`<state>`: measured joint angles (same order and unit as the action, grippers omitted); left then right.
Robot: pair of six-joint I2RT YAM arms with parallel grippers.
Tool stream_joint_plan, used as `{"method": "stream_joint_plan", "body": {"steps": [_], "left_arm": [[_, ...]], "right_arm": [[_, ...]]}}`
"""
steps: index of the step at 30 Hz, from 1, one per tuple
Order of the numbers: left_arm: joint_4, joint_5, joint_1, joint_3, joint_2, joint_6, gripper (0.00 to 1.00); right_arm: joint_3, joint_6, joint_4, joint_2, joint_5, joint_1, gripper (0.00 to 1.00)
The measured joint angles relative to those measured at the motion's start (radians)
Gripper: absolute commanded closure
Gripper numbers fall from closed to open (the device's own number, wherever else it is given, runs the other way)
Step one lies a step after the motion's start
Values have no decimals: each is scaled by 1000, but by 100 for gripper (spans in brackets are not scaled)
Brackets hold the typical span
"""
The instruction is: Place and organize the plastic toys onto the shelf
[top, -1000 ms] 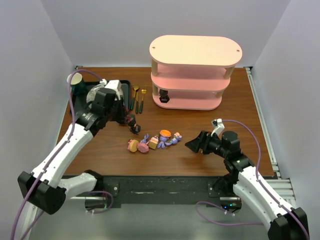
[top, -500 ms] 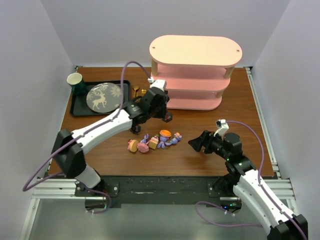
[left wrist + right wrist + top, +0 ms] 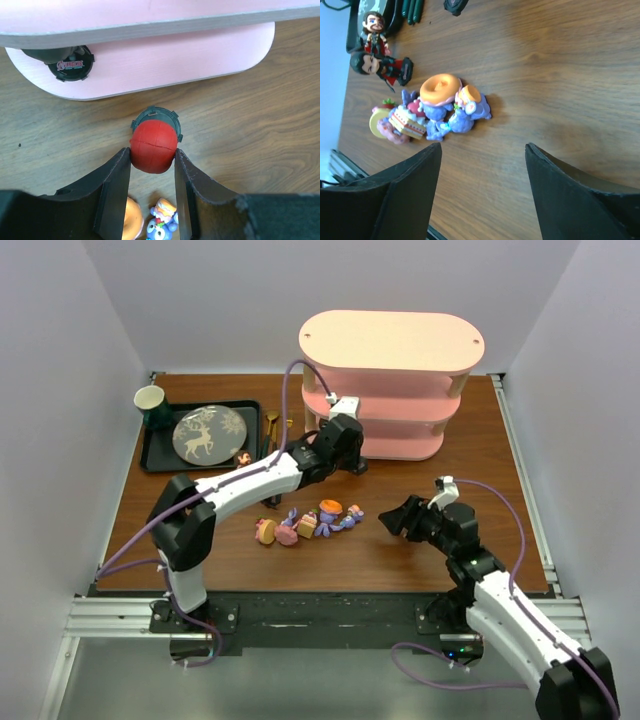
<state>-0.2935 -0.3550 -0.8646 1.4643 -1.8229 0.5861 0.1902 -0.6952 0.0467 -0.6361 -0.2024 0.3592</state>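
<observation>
My left gripper (image 3: 349, 454) (image 3: 152, 159) is shut on a red-headed plastic toy (image 3: 154, 146) with a dark round base. It holds the toy above the table, just in front of the bottom tier of the pink shelf (image 3: 392, 390) (image 3: 150, 55). One dark toy (image 3: 70, 63) stands on that bottom tier at its left end. A heap of purple, pink and orange toys (image 3: 310, 523) (image 3: 440, 112) lies mid-table. Two dark figurines (image 3: 380, 65) are beside the heap. My right gripper (image 3: 397, 521) (image 3: 482, 146) is open over bare wood right of the heap.
At the back left, a black tray (image 3: 158, 455) carries a reindeer plate (image 3: 206, 433) and a green cup (image 3: 150, 405). Gold spoons (image 3: 272, 423) lie beside the tray, partly under my left arm. White walls close in the table on three sides.
My left arm has swung from beside the tray rightward to the shelf front, carrying the red-headed toy. My right gripper has narrowed a little and edged forward.
</observation>
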Motion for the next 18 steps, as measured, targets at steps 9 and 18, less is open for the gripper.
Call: {"method": "stream_joint_plan", "body": {"steps": [9, 18], "left_arm": [[1, 3, -34, -23, 21, -3, 85], [-3, 19, -45, -23, 82, -4, 85]], "right_arm": [[-2, -134, 364, -295, -115, -58, 41], [6, -208, 648, -492, -217, -108, 49]]}}
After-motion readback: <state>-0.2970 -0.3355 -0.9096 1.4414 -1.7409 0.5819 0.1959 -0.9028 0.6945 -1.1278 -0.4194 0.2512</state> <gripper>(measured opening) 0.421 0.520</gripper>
